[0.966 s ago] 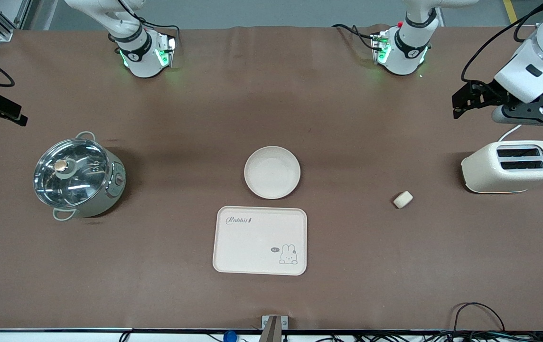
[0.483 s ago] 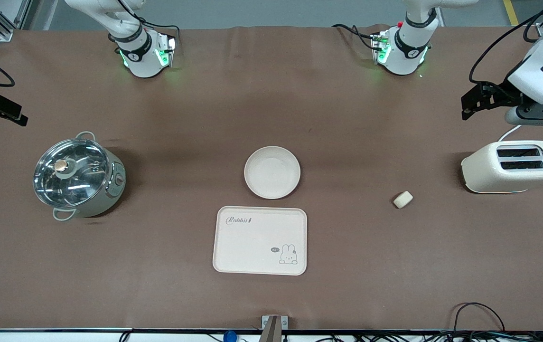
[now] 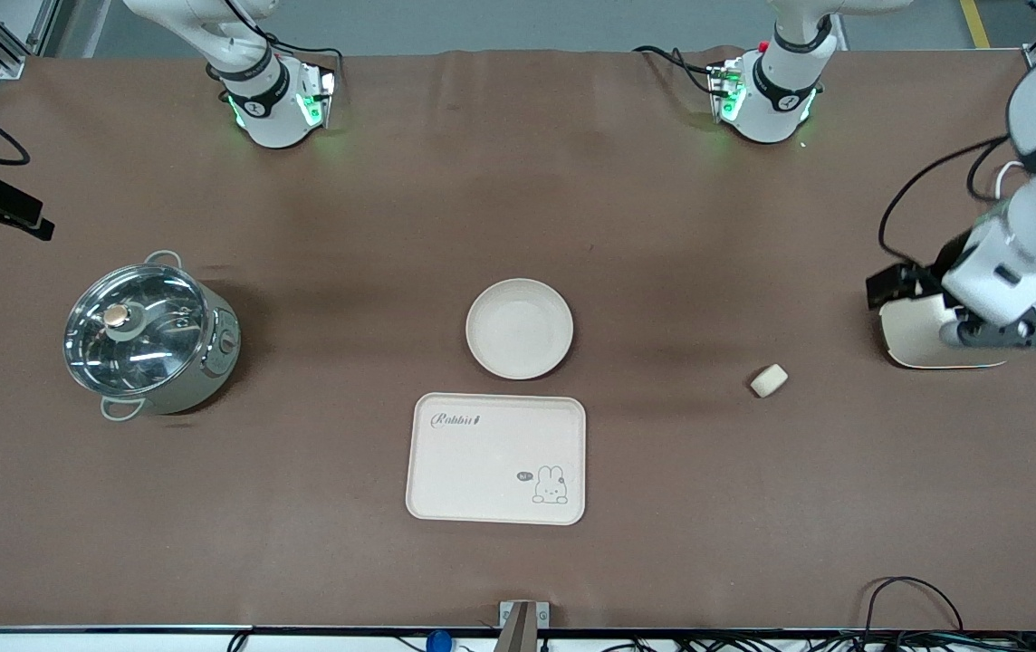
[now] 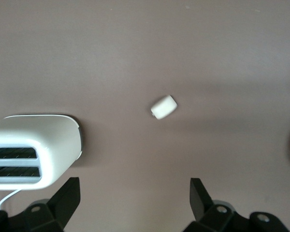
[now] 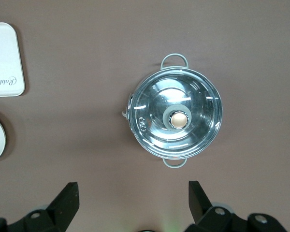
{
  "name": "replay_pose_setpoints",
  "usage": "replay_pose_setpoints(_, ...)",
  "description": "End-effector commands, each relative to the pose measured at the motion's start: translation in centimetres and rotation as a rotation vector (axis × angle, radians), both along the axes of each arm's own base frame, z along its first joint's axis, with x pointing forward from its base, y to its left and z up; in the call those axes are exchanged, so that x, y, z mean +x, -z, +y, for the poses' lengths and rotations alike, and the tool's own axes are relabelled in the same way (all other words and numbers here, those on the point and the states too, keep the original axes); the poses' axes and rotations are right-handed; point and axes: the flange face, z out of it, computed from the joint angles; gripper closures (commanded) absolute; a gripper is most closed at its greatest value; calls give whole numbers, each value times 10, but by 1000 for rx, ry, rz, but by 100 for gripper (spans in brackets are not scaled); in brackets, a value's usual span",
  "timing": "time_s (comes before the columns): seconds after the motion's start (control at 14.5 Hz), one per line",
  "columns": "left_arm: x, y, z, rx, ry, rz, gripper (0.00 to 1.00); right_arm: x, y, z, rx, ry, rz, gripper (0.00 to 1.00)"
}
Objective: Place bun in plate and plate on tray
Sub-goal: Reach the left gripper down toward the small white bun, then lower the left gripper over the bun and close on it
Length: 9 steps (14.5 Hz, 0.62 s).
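Bun [image 3: 769, 380] lies on its side on the bare counter [image 3: 373, 226] toward the left arm's end, a bit nearer the front camera than the toaster [image 3: 912, 340] and well apart from the plate [image 3: 519, 328]. Nothing touches it. The left wrist view shows the same: bun [image 4: 163, 107] alone on the counter, toaster [image 4: 34, 150] off to one side.

Plate sits mid-counter, holding nothing, and is not on the tray [image 3: 496, 458]. Tray lies just beside it, nearer the front camera, with a narrow strip of counter between them; the Rabbit lettering and rabbit drawing are visible.

Left gripper [image 4: 135, 205] is up in the air over the toaster, which the arm mostly covers in the front view. Jaws are spread wide and hold nothing; both fingertips [image 4: 67, 195] frame bare counter in the wrist view.

Right gripper [image 5: 133, 203] is partly cut off at the front view's left edge, probably up above the lidded steel pot [image 5: 174, 117]; that rests on the wrist view. Jaws are also spread wide with nothing between them. Pot [image 3: 147, 335] stands at the right arm's end of the counter.
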Motion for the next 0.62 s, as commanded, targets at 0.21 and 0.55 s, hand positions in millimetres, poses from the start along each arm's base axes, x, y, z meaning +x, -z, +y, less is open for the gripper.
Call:
replay_pose_setpoints(0.21, 29, 95, -25, 19, -191, 13, 0, -1, -2, 4, 41, -11, -9, 0)
replay_pose_setpoints(0.55, 27, 199, -39, 4, -233, -39, 0, 0, -2, 6, 46, -15, -11, 0)
